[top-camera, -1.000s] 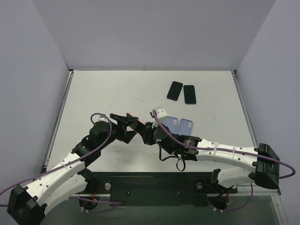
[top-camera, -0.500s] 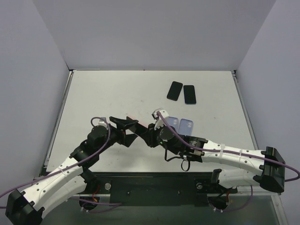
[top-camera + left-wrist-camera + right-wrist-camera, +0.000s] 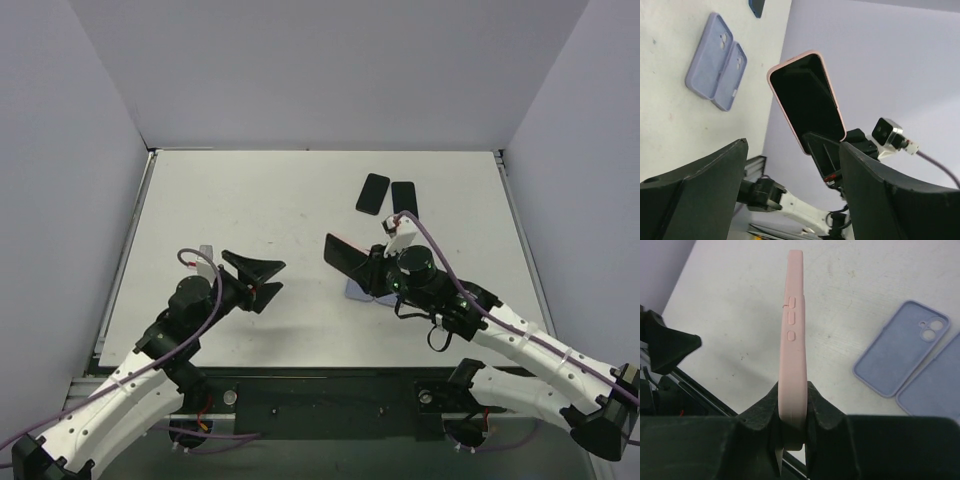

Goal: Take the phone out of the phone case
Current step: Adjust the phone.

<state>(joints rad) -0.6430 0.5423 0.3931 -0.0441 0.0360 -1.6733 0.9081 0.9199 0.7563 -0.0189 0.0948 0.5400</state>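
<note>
My right gripper (image 3: 352, 262) is shut on a phone in a pink case (image 3: 343, 252) and holds it above the table, gripped at one end. The right wrist view shows the case (image 3: 792, 335) edge-on between my fingers (image 3: 762, 407), side buttons facing the camera. The left wrist view shows its black screen inside the pink rim (image 3: 807, 102). My left gripper (image 3: 262, 280) is open and empty, off to the left of the phone, jaws wide apart (image 3: 792, 150).
Two bare black phones (image 3: 373, 193) (image 3: 404, 198) lie at the back of the table. Two empty lilac cases (image 3: 900, 347) (image 3: 932, 390) lie side by side under my right arm, also in the left wrist view (image 3: 710, 55).
The two grippers were together at the pink-cased phone. The left one has drawn back to the left, empty, and the right one has carried the phone to the right.
</note>
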